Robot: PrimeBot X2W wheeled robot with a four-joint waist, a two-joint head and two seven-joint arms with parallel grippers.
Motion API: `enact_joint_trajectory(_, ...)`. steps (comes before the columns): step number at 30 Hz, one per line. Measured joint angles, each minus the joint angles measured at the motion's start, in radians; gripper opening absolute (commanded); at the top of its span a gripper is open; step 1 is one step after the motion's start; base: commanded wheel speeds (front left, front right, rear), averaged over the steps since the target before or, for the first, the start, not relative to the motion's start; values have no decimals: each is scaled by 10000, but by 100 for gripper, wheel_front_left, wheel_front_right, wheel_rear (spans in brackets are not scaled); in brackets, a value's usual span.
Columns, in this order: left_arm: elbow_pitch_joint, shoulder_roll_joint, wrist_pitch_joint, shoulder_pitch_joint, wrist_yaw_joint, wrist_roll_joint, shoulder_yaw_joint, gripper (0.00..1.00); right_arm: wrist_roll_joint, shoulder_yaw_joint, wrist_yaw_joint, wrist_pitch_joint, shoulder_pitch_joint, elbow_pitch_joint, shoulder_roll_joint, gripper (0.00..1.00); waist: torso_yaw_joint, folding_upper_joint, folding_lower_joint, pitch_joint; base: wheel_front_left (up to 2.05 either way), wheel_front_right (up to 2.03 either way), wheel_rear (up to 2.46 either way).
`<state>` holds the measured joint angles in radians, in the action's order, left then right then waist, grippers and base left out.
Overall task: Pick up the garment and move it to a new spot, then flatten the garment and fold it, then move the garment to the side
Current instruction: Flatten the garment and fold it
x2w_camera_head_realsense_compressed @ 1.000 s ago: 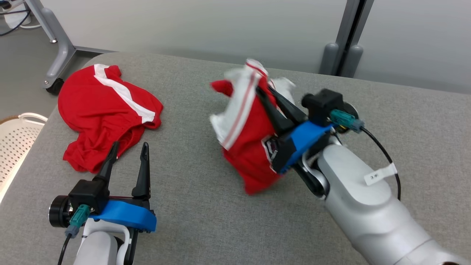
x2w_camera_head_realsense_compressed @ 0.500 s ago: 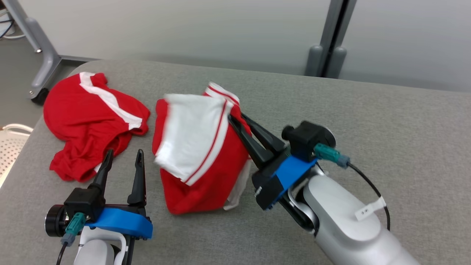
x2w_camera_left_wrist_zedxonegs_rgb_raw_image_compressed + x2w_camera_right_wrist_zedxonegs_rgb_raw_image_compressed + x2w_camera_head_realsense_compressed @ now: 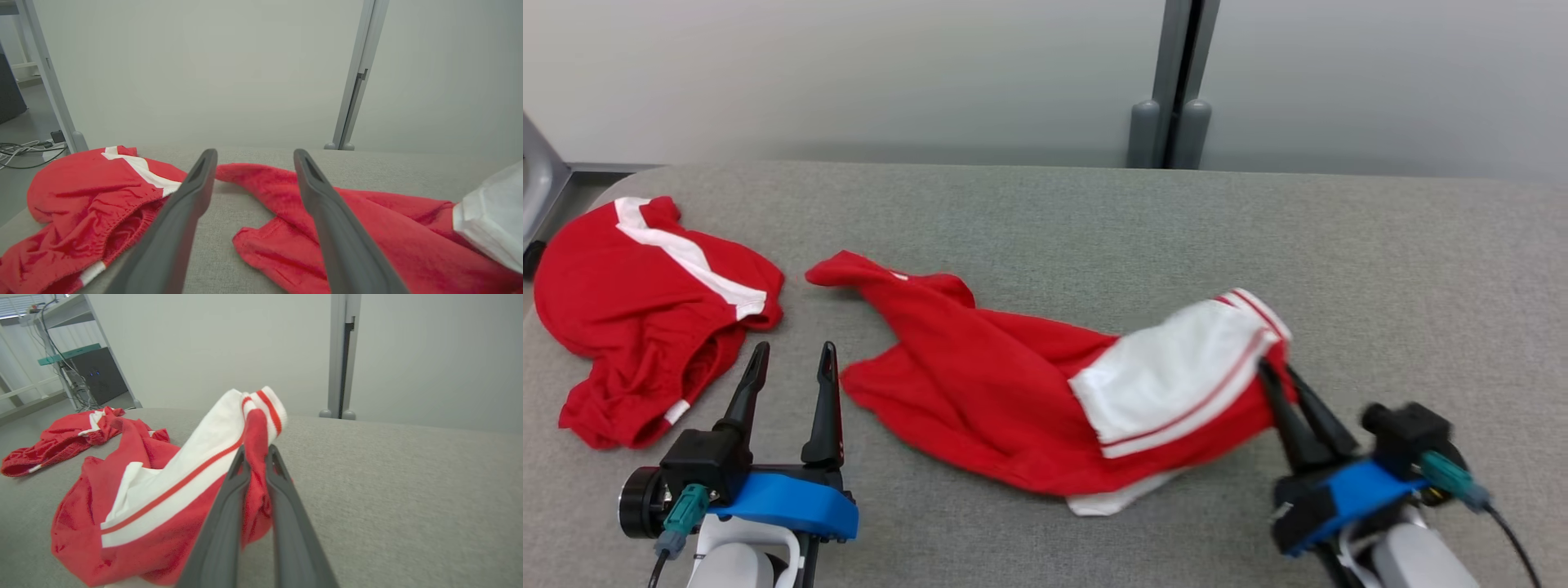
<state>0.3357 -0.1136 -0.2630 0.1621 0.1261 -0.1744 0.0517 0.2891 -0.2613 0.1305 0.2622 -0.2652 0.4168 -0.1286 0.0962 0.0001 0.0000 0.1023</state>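
Note:
The garment (image 3: pixel 980 392) is red with a white, red-striped panel (image 3: pixel 1176 376). It lies stretched across the middle of the grey table (image 3: pixel 1094 220), its right end lifted. My right gripper (image 3: pixel 1278 371) is shut on that right end, low at the right front. In the right wrist view the red cloth (image 3: pixel 255 457) is pinched between the two fingers, and the garment (image 3: pixel 122 514) trails off to the left. My left gripper (image 3: pixel 792 359) stands open at the lower left, just left of the garment's near corner (image 3: pixel 278 249), holding nothing.
A second red garment with a white stripe (image 3: pixel 645 302) lies crumpled at the table's left end, close beyond my left gripper (image 3: pixel 251 157). A grey post (image 3: pixel 1176 82) stands behind the far edge. The table's far right part is bare grey fabric.
My right gripper has drawn the garment to the right and toward me, pulling it from a lifted bundle into a long spread on the table. The head camera also shifted. The left gripper has moved a little to the right.

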Motion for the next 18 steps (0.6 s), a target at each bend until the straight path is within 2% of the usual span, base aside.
enact_joint_trajectory(6, -13, 59, 0, -62, 29, 42, 31, 100, -142, 2125, 0, 2, 1260, -165, -207, 0, -247, 0, 0, -68, 0, 0, 0)
enact_joint_trajectory(11, -8, 52, 0, -107, 33, 29, 167, 100, -347, 3847, 0, 0, 1735, 192, -192, 0, -293, 0, 0, -103, 0, 0, 0)
enact_joint_trajectory(16, -4, 4, 0, -126, 35, -6, 219, 100, -734, 4807, 2, -33, 1762, 535, 73, 0, -304, 0, 0, -141, 0, 0, 0)
enact_joint_trajectory(17, 0, -12, 0, -146, 35, -17, 211, 100, -865, 4915, 2, -132, 1760, 667, 140, 34, -310, -1, 0, -164, 0, 0, 0)
enact_joint_trajectory(18, 4, -21, 0, -175, 35, -25, 215, 100, -943, 4991, 0, -146, 1754, 750, 203, 100, -318, -1, 1, -192, 0, 0, 0)
